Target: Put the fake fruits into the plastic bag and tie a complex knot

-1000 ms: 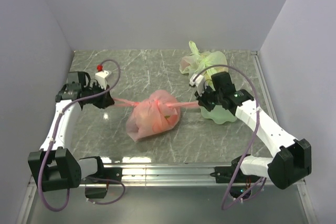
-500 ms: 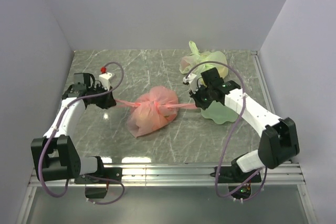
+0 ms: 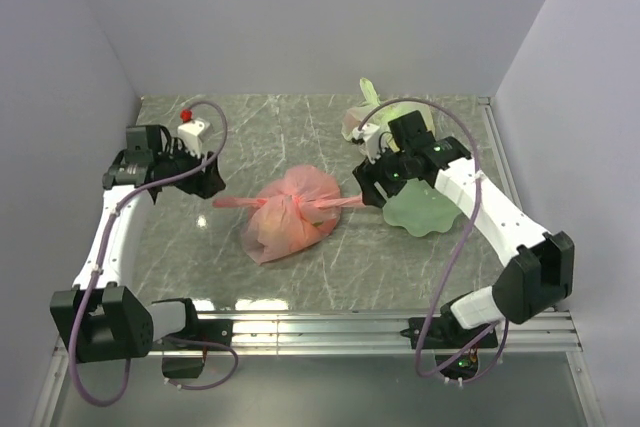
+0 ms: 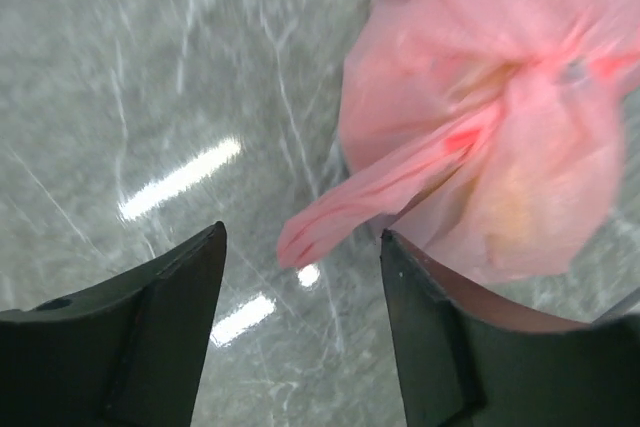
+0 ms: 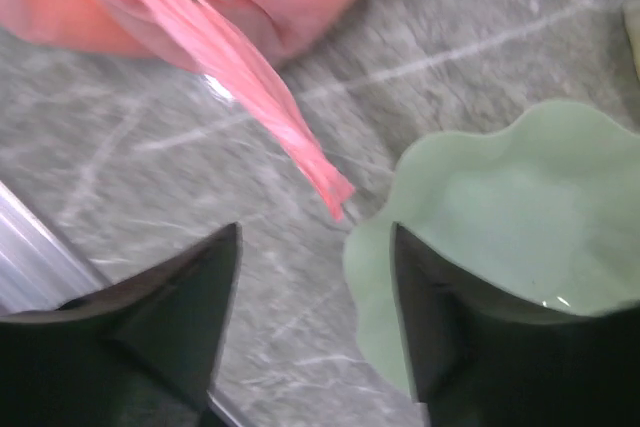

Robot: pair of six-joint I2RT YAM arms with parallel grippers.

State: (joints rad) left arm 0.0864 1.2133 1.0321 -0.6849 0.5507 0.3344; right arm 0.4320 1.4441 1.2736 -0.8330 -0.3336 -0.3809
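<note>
**Both pincers open, pink tails lying loose**

My left gripper point(image 4: 300, 239) and right gripper point(image 5: 315, 235) stand well open, holding nothing. Just ahead of each lies a twisted handle tail, the left handle tail point(image 4: 370, 192) and the right handle tail point(image 5: 250, 77). Both are thin, soft, slick film that I judge will slip unless I pinch them flat near the tip. Beyond, the plastic bag point(image 3: 290, 212) sits bunched on the table point(image 3: 300, 137) between my arms, light and floppy. The fake fruits point(image 4: 515, 192) are only a yellowish blur inside; their weight should anchor it. The green plate point(image 5: 500, 217) lies just beside my right jaws.
</note>
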